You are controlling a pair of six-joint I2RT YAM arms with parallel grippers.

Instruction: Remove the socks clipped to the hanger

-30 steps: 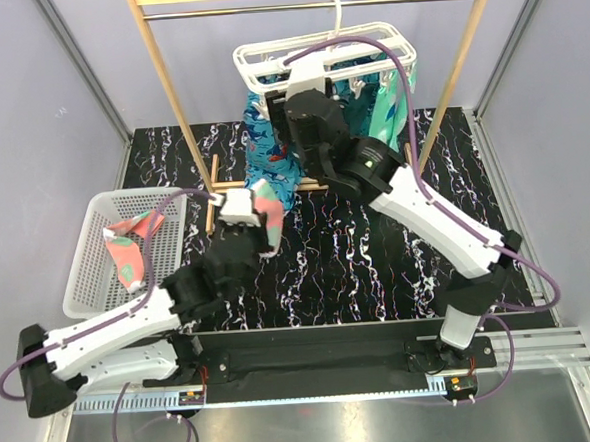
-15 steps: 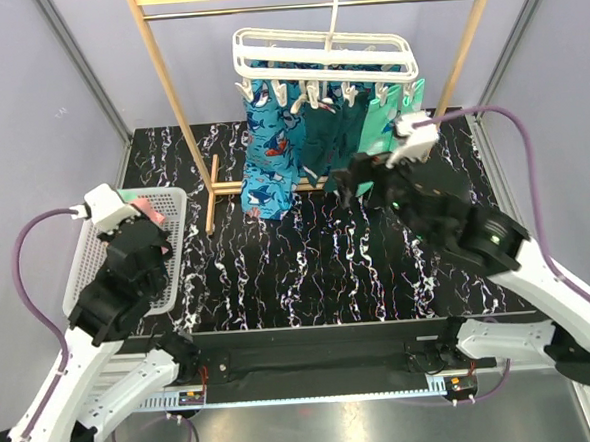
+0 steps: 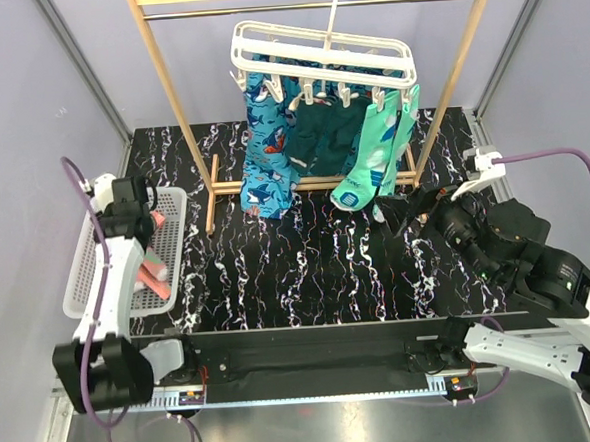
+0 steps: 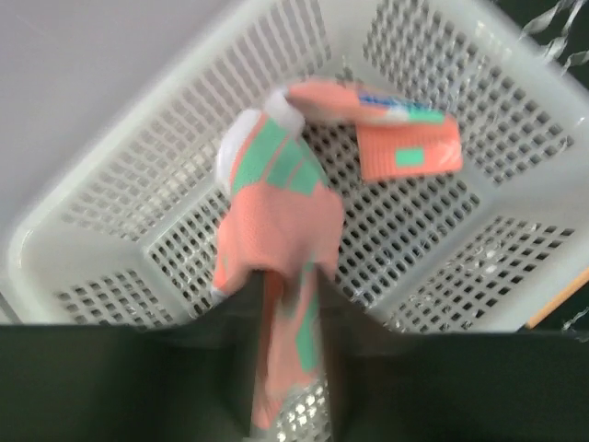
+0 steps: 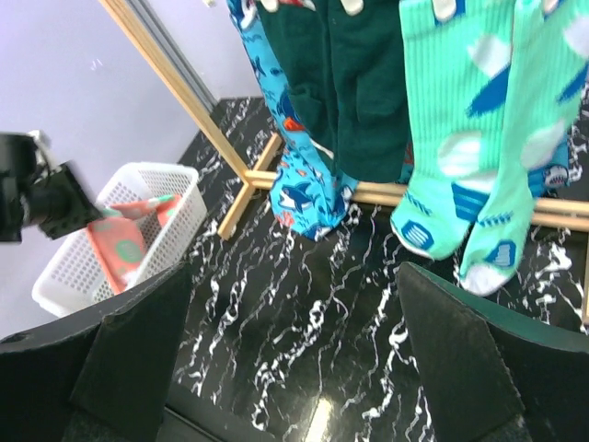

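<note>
The white hanger (image 3: 317,55) hangs from the wooden rail with blue shark-print socks (image 3: 268,157), dark teal socks (image 3: 320,144) and mint-green socks (image 3: 379,156) clipped to it. They also fill the right wrist view: blue (image 5: 304,184), teal (image 5: 368,92), mint (image 5: 451,138). My right gripper (image 3: 400,215) (image 5: 293,276) is open and empty, high over the table, short of the mint socks. My left gripper (image 3: 140,225) (image 4: 287,285) is over the basket with jaws parted. A blurred coral-pink sock (image 4: 276,212) hangs between them. Another coral sock (image 4: 405,152) lies in the basket.
The white mesh basket (image 3: 87,264) (image 4: 55,239) sits at the table's left edge. The tall wooden rail stand (image 3: 172,88) has its base bar on the black marbled table behind the socks. Grey walls close in both sides.
My left arm swung from mid-table to the basket with the coral sock and its jaws parted. My right arm drew back from the hanger to the right and opened wide.
</note>
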